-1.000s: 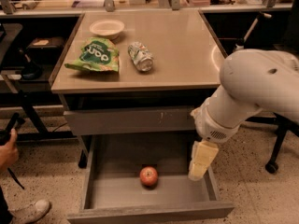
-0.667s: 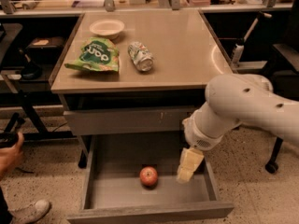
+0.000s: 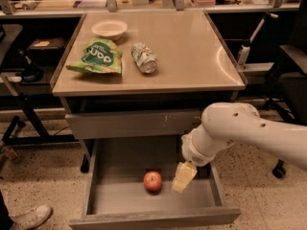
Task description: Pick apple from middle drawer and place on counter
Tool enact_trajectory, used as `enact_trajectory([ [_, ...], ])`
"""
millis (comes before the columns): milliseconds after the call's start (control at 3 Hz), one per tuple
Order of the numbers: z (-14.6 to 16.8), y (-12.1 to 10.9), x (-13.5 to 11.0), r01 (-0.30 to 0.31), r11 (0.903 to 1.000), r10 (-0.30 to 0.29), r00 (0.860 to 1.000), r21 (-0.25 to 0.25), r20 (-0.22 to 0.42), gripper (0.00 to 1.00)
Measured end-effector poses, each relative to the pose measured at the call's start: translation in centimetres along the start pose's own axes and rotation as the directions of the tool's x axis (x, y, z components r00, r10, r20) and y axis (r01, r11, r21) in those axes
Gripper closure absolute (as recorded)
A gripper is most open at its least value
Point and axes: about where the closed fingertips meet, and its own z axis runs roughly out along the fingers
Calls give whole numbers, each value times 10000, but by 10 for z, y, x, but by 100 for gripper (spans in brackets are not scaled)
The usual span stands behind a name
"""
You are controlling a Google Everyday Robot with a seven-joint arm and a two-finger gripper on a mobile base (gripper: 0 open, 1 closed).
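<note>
1. Apple (image 3: 153, 181) lies on the bare grey floor of the open middle drawer (image 3: 144, 206), about centre, resting free. Nothing holds it.
2. Gripper (image 3: 183, 177) is down inside the drawer, just to the right of the apple, near it but apart from it. Pale yellowish tip points down and left. Cannot tell whether it is spread or closed from this angle; it grips nothing visible.
3. White arm (image 3: 240, 128) comes in from the right, passing in front of the cabinet's right side.
4. Progress, as I judge it: drawer is pulled out and the reach is under way. Grasp not yet made. Lift and the set-down on the counter (image 3: 192, 56) are all left to do.
5. Counter: glossy beige, rounded corners. It carries a white bowl (image 3: 109, 29) at back left, a green snack bag (image 3: 96, 56) in front of it, and a crushed can (image 3: 144, 57) just beside the bag. Right half is bare, a likely spot for the apple.
6. Closed drawer front (image 3: 134, 123) above the open one shows light scuffs.
7. Room: speckled floor (image 3: 43, 176), cluttered workbench (image 3: 62, 4) behind, dark chair (image 3: 292, 75) at right, someone's shoe (image 3: 29, 217) at lower left.
</note>
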Motion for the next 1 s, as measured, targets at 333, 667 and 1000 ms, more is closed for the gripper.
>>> enact_trajectory([
  [333,22,-1,-1,-65,10000,66,9993,-24,381,0],
  [667,62,-12,-1,-345,9994,349,9943,-64,1008,0],
  [1000,102,-17,5,-679,9971,726,9847,-350,1584,0],
])
